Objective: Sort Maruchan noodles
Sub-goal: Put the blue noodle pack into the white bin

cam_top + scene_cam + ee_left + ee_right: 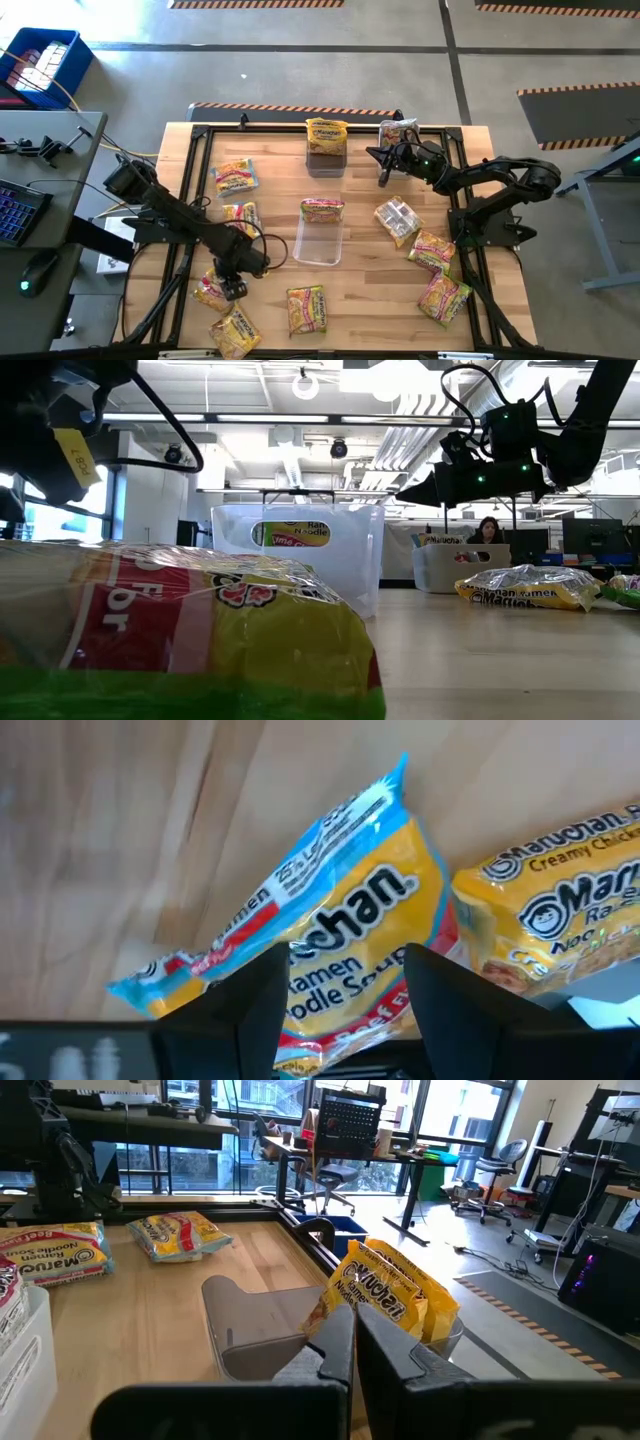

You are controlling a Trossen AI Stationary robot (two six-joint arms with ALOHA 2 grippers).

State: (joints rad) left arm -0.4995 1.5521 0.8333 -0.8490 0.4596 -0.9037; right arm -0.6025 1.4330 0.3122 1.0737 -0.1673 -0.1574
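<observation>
A: Starting at the left of the wooden tabletop (370,280), where is the left claw (234,289)?

B: Low over the near-left corner, its two dark fingers (250,1010) about half open with nothing gripped. A blue-edged yellow Maruchan packet (330,935) lies flat just beyond them, and a creamy chicken packet (560,910) lies beside it.

A: Other packets on that side?

B: A yellow one (236,177) farther back and another (240,215) near the arm. One more (307,308) sits at the near edge.

A: The middle?

B: A clear bin (319,240) holds one packet (322,209) at its far end. Behind it a second bin (325,160) has a yellow packet (326,132) on top.

A: And the right?

B: The right claw (384,176) hangs above the tabletop just right of that far bin, closed tight and empty. A silvery packet (398,220) and two red-and-green ones (432,250) (443,296) lie on the right side.
</observation>
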